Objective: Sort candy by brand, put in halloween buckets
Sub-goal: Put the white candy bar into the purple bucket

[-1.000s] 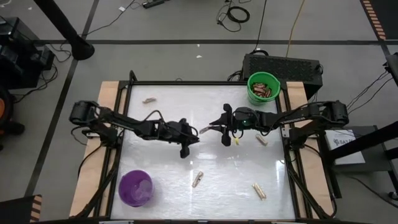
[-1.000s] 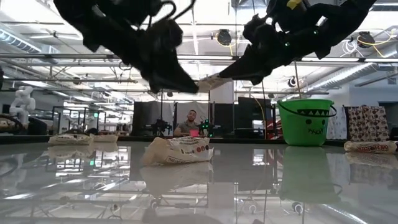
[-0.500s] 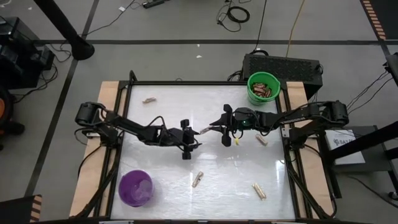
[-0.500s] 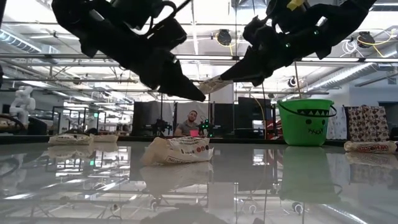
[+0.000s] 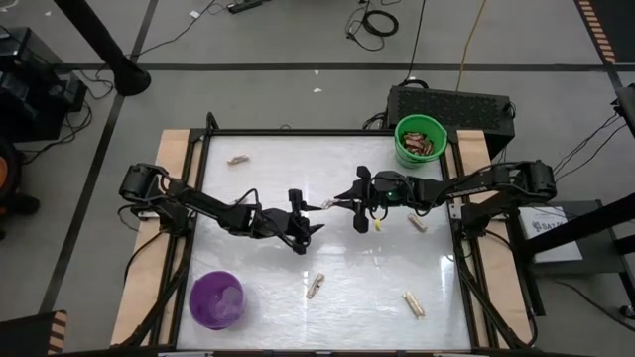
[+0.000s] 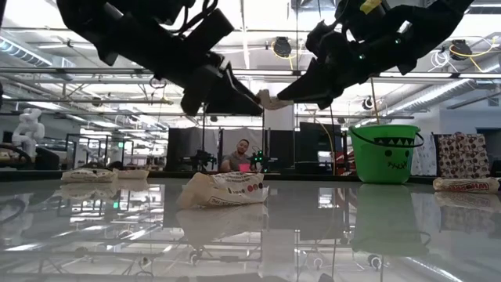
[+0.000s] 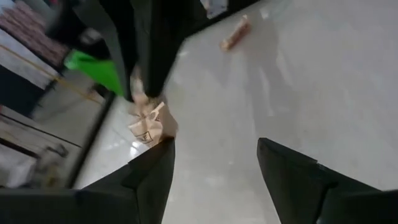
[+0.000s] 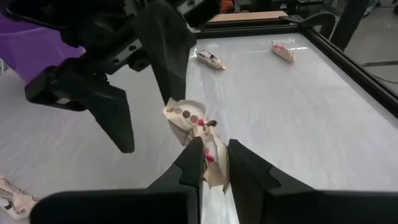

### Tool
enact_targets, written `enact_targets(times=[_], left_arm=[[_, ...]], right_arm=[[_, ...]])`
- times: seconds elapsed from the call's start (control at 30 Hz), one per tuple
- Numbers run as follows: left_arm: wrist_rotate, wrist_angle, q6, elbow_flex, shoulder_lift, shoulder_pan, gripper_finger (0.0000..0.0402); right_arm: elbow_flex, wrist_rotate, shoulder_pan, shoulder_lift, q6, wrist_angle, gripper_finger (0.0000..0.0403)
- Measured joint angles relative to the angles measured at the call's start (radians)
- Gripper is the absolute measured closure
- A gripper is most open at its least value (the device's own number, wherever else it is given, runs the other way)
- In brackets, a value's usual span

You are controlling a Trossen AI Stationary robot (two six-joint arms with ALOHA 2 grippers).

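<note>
Mid-table is blocked: the left gripper and right gripper meet tip to tip above it. Toward six o'clock, open tabletop lies between two loose candies, with the purple bucket at seven.

we are in a robotics lab or open industrial workspace: the white table stands on a grey concrete floor strewn with cables, with a black equipment box at two o'clock. beyond it we see ceiling trusses, strip lights, and a person seated at a workstation.
</note>
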Motion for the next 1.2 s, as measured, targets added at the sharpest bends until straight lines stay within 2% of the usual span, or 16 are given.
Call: enact_targets(times=[0.13, 0.27, 0.37, 0.53, 0.73, 0.97, 1.1, 1.2], left_arm=[[-0.027, 0.013, 0.044, 0.0, 0.0, 0.0, 0.0164], [-0.149, -0.023, 0.054, 0.001, 0.0, 0.002, 0.0164], [-0.176, -0.042, 0.054, 0.001, 0.0, 0.004, 0.0164], [-0.173, -0.046, 0.053, 0.001, 0.0, 0.002, 0.0164], [-0.071, 0.011, 0.051, 0.001, 0.005, 0.002, 0.0164], [-0.055, 0.06, 0.052, 0.003, 0.008, 0.021, 0.0163], [-0.004, 0.066, 0.051, 0.028, 0.024, 0.041, 0.0141], [-0.002, 0.061, 0.051, 0.057, 0.049, 0.045, 0.0114]], right_arm=[[0.0, 0.002, 0.0, 0.0, 0.006, 0.0, 0.0357], [0.0, 0.0, 0.0, 0.0, 0.014, 0.002, 0.0357], [0.0, -0.001, 0.0, 0.0, 0.015, 0.001, 0.0357], [0.0, -0.001, 0.0, 0.0, 0.015, 0.001, 0.0357], [0.0, -0.001, 0.0, 0.0, 0.015, 0.002, 0.0357], [0.0, -0.001, 0.0, 0.0, 0.015, 0.01, 0.0357], [0.0, -0.001, 0.0, 0.0, 0.015, 0.017, 0.0357], [0.0, -0.001, 0.0, 0.0, 0.015, 0.019, 0.0357]])
